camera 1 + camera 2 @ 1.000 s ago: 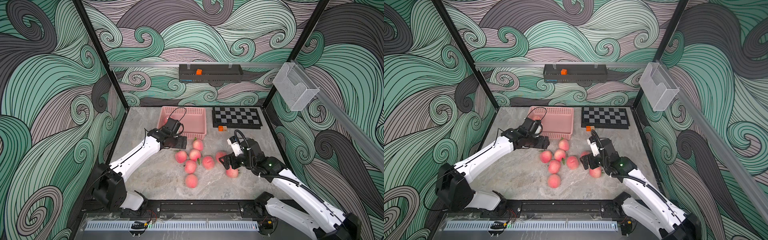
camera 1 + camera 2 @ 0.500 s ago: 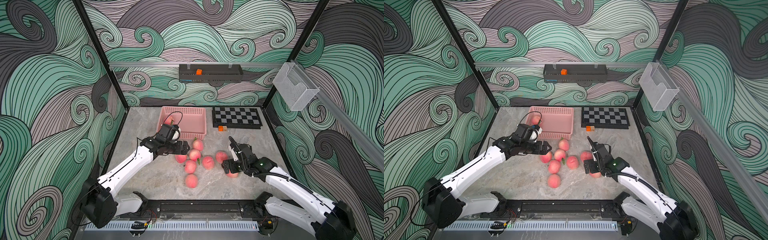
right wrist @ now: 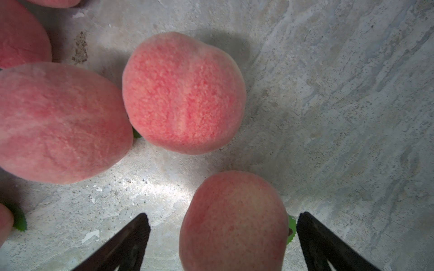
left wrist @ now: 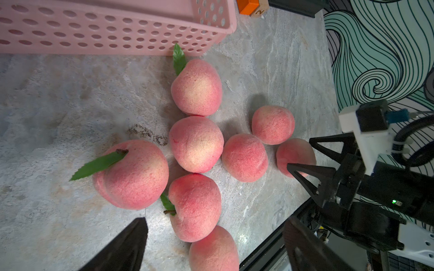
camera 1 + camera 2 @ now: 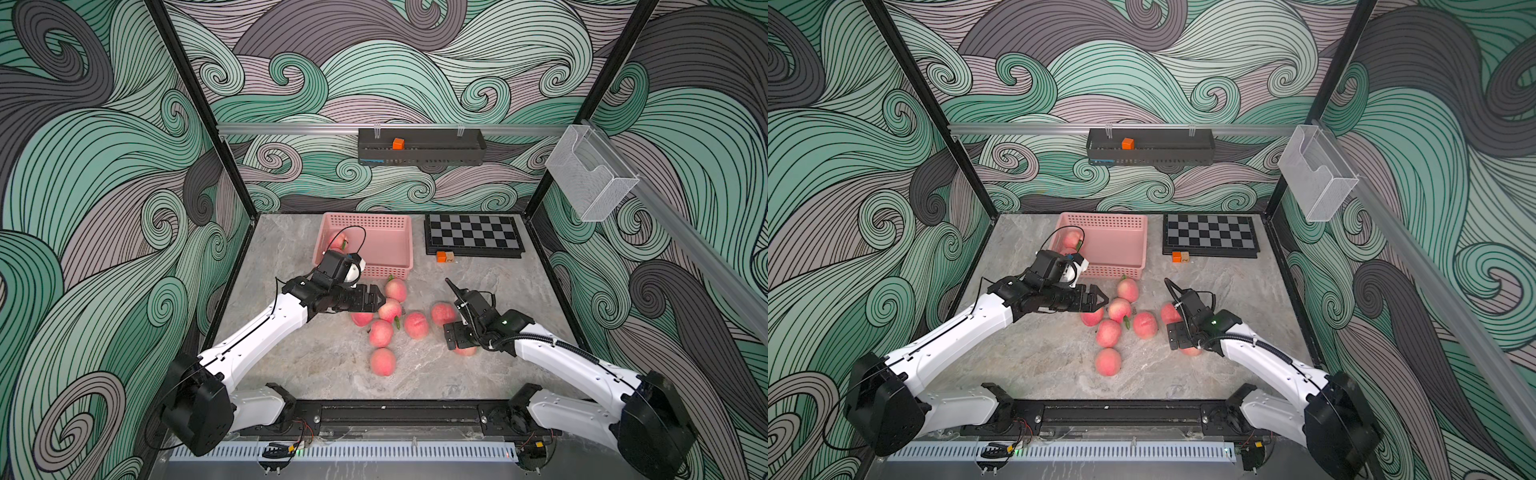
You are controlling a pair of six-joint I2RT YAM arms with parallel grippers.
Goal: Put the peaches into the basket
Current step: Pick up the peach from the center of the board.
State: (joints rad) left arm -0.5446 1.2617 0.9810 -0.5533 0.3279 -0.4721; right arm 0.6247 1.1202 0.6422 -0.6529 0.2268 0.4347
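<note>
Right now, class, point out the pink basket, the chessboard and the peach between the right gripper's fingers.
Basket (image 5: pixel 388 272): in a top view, on its near perforated wall.
Chessboard (image 5: pixel 473 235): in a top view, middle of the board.
Peach (image 3: pixel 234 218): right wrist view, middle of its pink skin.
</note>
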